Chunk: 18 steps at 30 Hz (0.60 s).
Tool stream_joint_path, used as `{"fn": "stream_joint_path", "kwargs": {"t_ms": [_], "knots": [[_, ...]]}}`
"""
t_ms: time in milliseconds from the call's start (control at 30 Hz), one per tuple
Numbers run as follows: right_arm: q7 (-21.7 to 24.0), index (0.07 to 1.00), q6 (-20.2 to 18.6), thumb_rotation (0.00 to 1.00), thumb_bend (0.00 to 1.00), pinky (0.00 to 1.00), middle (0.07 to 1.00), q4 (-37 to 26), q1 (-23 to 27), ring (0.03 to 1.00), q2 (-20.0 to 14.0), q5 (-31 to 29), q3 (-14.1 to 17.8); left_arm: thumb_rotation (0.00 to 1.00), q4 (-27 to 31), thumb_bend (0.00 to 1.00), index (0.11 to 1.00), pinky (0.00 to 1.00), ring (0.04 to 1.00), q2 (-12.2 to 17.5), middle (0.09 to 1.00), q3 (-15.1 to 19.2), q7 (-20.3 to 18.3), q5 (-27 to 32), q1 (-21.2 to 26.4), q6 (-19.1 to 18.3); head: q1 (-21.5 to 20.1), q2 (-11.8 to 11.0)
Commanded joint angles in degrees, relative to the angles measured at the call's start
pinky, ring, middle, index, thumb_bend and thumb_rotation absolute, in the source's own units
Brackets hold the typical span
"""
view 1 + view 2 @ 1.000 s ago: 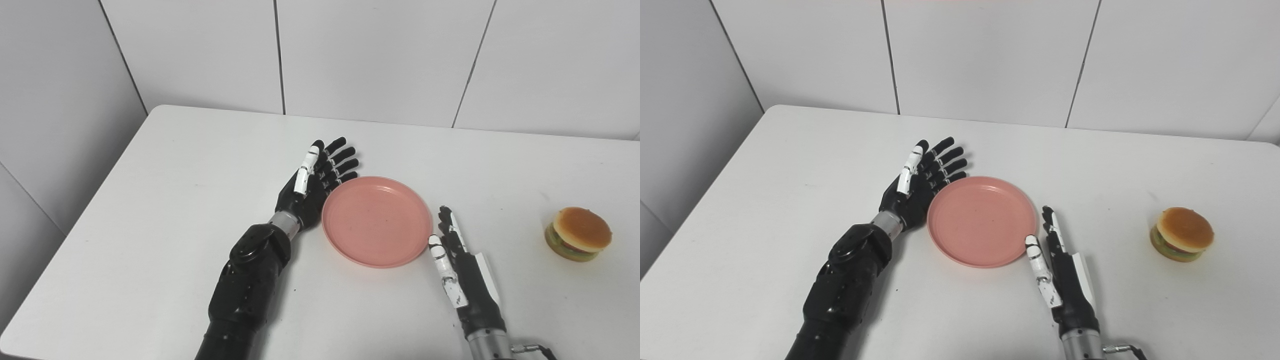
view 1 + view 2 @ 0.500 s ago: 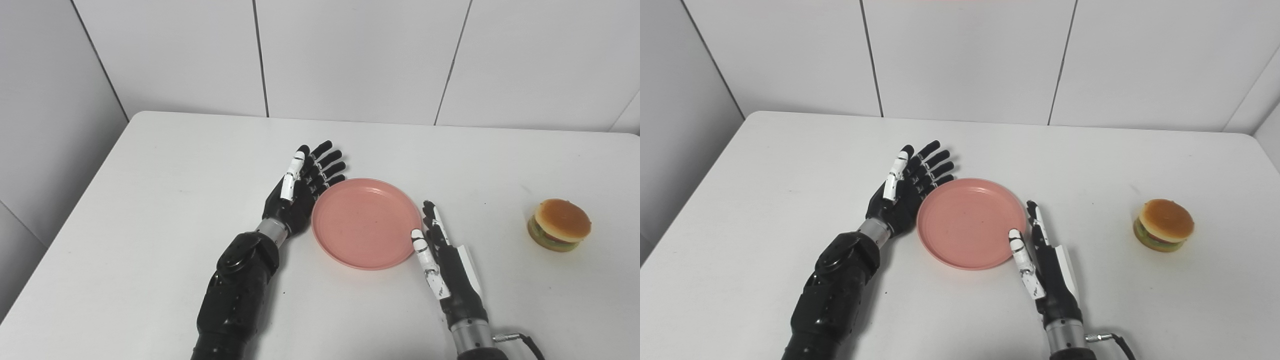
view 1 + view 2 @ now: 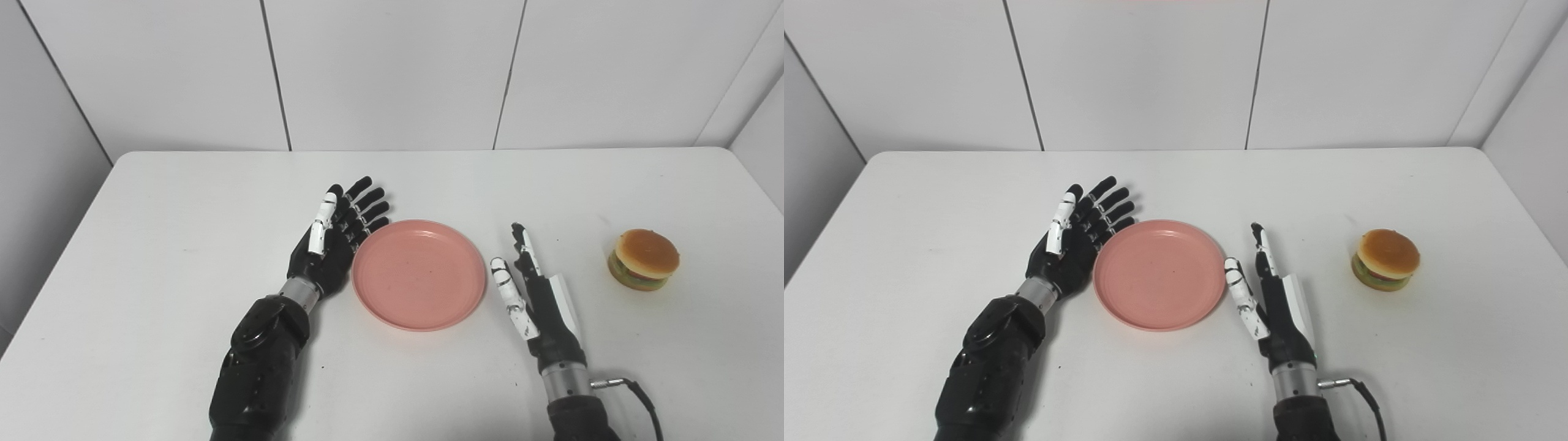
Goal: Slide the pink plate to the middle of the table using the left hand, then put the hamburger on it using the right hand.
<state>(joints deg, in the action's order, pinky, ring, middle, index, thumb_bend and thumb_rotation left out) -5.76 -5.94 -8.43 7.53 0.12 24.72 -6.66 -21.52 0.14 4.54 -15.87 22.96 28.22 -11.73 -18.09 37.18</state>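
Observation:
The pink plate point(image 3: 419, 274) lies flat and bare near the middle of the white table point(image 3: 184, 202). My left hand point(image 3: 334, 242) stands open on edge against the plate's left rim, palm toward it, fingers stretched away from me. Just right of the plate, my right hand point(image 3: 536, 294) is open too, fingers straight and pointing to the back, holding nothing. The hamburger point(image 3: 644, 260), tan bun over green and red layers, sits alone at the right side of the table, well to the right of that hand.
White tiled walls close the table at the back and on both sides. A cable point(image 3: 637, 395) trails from my right wrist near the front edge. Bare tabletop lies between my right hand and the hamburger point(image 3: 1385, 260).
The whole picture has shifted left, so the camera turned right. My right hand has moved forward and a little right, off the plate's rim. Left hand and plate look unmoved.

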Motion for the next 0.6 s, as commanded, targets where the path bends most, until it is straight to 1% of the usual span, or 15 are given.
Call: {"fn": "stream_joint_path", "kwargs": {"t_ms": [0, 33, 67, 100, 133, 200, 233, 367, 467, 500, 533, 567], "knots": [[-1.4, 1.0, 1.7, 1.0, 0.34, 0.96, 1.0, -1.8, 1.7, 0.984, 0.0, 1.4, 0.1, 1.0, -3.3, 0.39, 0.881, 0.89, 0.888, 1.2, 0.894, 0.3, 0.9, -1.2, -1.9, -1.4, 0.0, 0.0], [-1.5, 1.0, 1.7, 1.0, 0.34, 0.96, 1.0, -1.8, 1.8, 0.985, 0.0, 1.4, 0.1, 1.0, -3.4, 0.39, 0.881, 0.89, 0.888, 1.2, 0.894, 0.3, 0.8, -1.2, -1.8, -1.3, 0.0, 0.0], [-1.8, 1.0, 2.0, 1.0, 0.33, 0.96, 0.999, -2.2, 2.8, 0.983, -0.6, 2.0, 0.5, 1.0, -4.2, 0.39, 0.881, 0.88, 0.887, 1.5, 0.893, 0.3, 0.4, -1.2, -1.7, -0.8, -1.6, -0.7], [-2.1, 0.999, 2.3, 1.0, 0.33, 0.96, 0.999, -2.5, 3.6, 0.983, -1.0, 2.4, 0.8, 1.0, -4.7, 0.4, 0.881, 0.88, 0.887, 1.7, 0.892, 0.3, 0.0, -1.1, -1.7, -0.3, -1.6, -0.7], [-2.1, 0.999, 1.9, 1.0, 0.33, 0.96, 0.999, -3.1, 4.4, 0.983, -1.4, 2.7, 1.3, 1.0, -5.3, 0.4, 0.881, 0.88, 0.886, 1.9, 0.892, 0.4, -0.4, -1.0, -1.6, 0.1, -2.5, -1.0], [-2.0, 1.0, 1.3, 1.0, 0.34, 0.98, 1.0, -3.7, 5.1, 0.998, -1.5, 2.8, 1.7, 1.0, -5.9, 0.4, 0.884, 0.89, 0.887, 2.1, 0.892, 0.5, -0.8, -0.9, -1.5, 0.5, -2.5, -1.0], [-2.0, 1.0, 0.8, 1.0, 0.35, 0.98, 1.0, -4.2, 5.6, 1.0, -1.7, 2.9, 2.2, 1.0, -6.4, 0.4, 0.886, 0.89, 0.888, 2.2, 0.894, 0.7, -1.1, -0.7, -1.4, 0.7, -4.2, -1.4], [-1.5, 1.0, -0.5, 1.0, 0.38, 0.95, 1.0, -5.5, 7.2, 0.99, -3.1, 3.9, 3.6, 1.0, -7.7, 0.4, 0.887, 0.9, 0.89, 2.8, 0.896, 1.5, -1.7, -0.3, -1.2, 1.1, -6.9, -1.8], [-0.8, 1.0, -2.1, 0.97, 0.39, 0.93, 1.0, -6.3, 7.8, 0.972, -3.8, 5.3, 3.8, 1.0, -8.5, 0.4, 0.89, 0.9, 0.891, 3.1, 0.897, 2.0, -2.5, 0.0, -1.0, 1.5, -9.0, -2.1], [-0.6, 1.0, -2.7, 0.94, 0.41, 0.92, 0.998, -6.6, 7.9, 0.968, -4.1, 5.6, 3.7, 1.0, -8.8, 0.4, 0.895, 0.91, 0.894, 3.2, 0.901, 2.1, -2.8, 0.0, -1.0, 1.6, -9.0, -2.1], [-0.4, 1.0, -3.1, 0.94, 0.41, 0.92, 0.998, -6.8, 7.9, 0.968, -4.2, 5.9, 3.7, 1.0, -8.9, 0.4, 0.895, 0.91, 0.895, 3.2, 0.902, 2.2, -3.0, 0.0, -0.9, 1.7, -9.0, -2.1], [-0.2, 1.0, -3.8, 0.93, 0.41, 0.92, 0.998, -7.2, 8.1, 0.967, -4.8, 6.4, 3.9, 1.0, -9.4, 0.4, 0.896, 0.91, 0.895, 3.4, 0.902, 2.3, -3.5, 0.1, -0.8, 1.9, -10.3, -2.5]]}}
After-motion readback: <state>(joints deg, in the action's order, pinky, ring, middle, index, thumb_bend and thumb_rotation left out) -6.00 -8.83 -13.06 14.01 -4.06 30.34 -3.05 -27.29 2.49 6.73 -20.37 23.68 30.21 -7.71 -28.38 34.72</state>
